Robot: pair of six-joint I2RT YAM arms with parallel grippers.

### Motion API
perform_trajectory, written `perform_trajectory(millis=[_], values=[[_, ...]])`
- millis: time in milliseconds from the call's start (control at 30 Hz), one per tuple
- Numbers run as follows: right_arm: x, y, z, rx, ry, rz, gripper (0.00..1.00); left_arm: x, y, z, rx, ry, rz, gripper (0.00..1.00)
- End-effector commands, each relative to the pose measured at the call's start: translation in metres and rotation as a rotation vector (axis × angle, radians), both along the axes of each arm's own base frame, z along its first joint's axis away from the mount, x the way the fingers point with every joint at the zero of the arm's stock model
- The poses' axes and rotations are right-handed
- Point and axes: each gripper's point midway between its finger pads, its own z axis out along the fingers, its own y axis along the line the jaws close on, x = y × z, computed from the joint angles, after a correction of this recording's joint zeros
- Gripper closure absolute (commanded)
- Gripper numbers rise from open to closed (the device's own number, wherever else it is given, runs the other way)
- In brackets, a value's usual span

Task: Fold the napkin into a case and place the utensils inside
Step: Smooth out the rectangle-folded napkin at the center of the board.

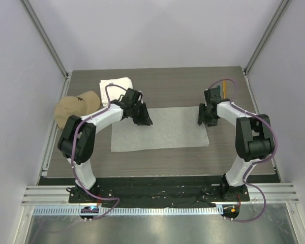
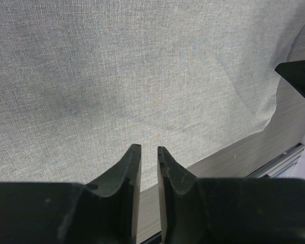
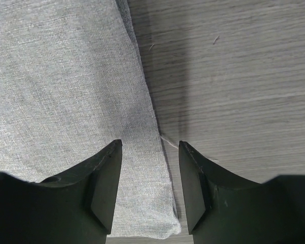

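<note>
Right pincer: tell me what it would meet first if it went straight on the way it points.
Probably the napkin, at its right edge: the right pincer points down, open, astride that edge, with bare table on its other side. Depth is unclear.

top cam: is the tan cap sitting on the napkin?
No, the tan cap lies at the left edge of the table, apart from the napkin.

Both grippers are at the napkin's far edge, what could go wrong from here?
1. The right gripper straddles the napkin right at its side edge; a grab may catch little cloth and slip.
2. The left gripper, its jaws only narrowly apart, could miss the cloth.
3. The white towel lies near the left arm and might get dragged.
</note>
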Motion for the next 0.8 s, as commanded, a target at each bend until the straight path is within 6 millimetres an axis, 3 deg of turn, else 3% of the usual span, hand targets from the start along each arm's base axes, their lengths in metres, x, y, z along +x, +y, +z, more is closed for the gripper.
perform_trajectory(millis=[0,67,167,267,300,333,367,433,533,700,767], values=[[0.013,-0.008,0.041,-0.093,-0.123,-0.008,0.45,-0.007,0.008,0.029,-0.002,-0.062,-0.026,0.73],[0.013,-0.012,0.046,-0.116,-0.118,0.0,0.45,-0.003,0.014,0.03,-0.009,-0.06,-0.008,0.69],[0.013,0.0,0.058,-0.073,-0.136,0.038,0.44,0.0,0.034,0.033,-0.029,-0.017,0.021,0.59],[0.014,0.03,0.078,0.004,-0.191,0.095,0.43,-0.005,0.062,0.033,-0.02,0.044,0.036,0.55],[0.012,0.049,0.083,0.056,-0.2,0.139,0.43,0.001,0.082,0.037,-0.015,0.037,0.076,0.53],[0.014,0.056,0.086,0.076,-0.21,0.141,0.43,0.001,0.093,0.036,0.009,0.037,0.088,0.51],[0.012,0.071,0.088,0.145,-0.209,0.157,0.43,-0.003,0.107,0.033,0.044,0.049,0.084,0.4],[0.012,0.096,0.092,0.245,-0.218,0.203,0.43,-0.003,0.133,0.032,0.095,0.064,0.106,0.38],[0.013,0.117,0.097,0.325,-0.218,0.236,0.43,-0.01,0.161,0.027,0.191,0.086,0.097,0.36],[0.009,0.129,0.108,0.364,-0.242,0.274,0.43,-0.019,0.202,0.005,0.363,0.127,0.103,0.37],[0.004,0.131,0.114,0.382,-0.252,0.287,0.42,-0.021,0.21,-0.006,0.401,0.16,0.102,0.42]])
